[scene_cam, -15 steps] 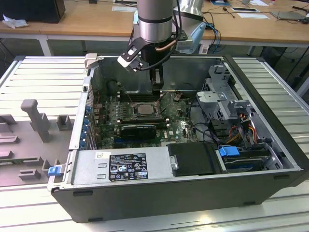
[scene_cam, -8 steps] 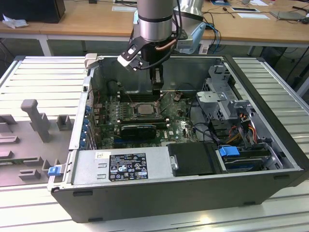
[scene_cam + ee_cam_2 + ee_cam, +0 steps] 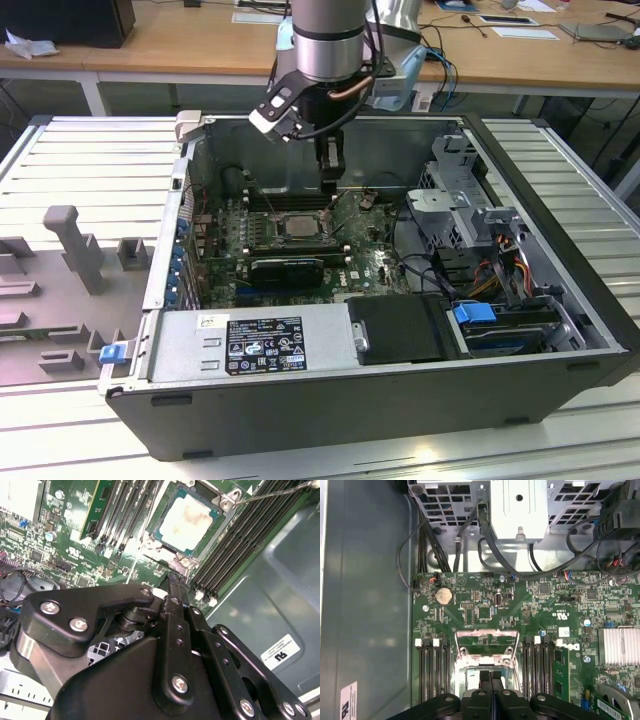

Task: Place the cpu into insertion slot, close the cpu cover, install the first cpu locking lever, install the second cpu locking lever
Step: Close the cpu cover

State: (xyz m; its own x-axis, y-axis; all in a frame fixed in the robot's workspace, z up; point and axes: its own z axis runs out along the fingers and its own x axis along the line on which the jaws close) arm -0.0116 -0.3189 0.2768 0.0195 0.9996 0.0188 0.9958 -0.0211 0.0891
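The cpu, a pale silvery square with smears on top, lies in the insertion slot on the green motherboard; the exterior view shows the cpu mid-board. The cpu cover, a thin metal frame with a window, stands raised beside the socket. My gripper hangs over the socket's edge, its black fingers pressed together with nothing between them, tip close to the cover. The gripper hovers just behind the cpu, and its tip points at the socket rim. A thin locking lever sticks out sideways.
Long black memory slots flank the socket on both sides. A black expansion card lies in front of the socket. Cables and a metal drive cage fill the case on the exterior view's right. A power supply sits at the front.
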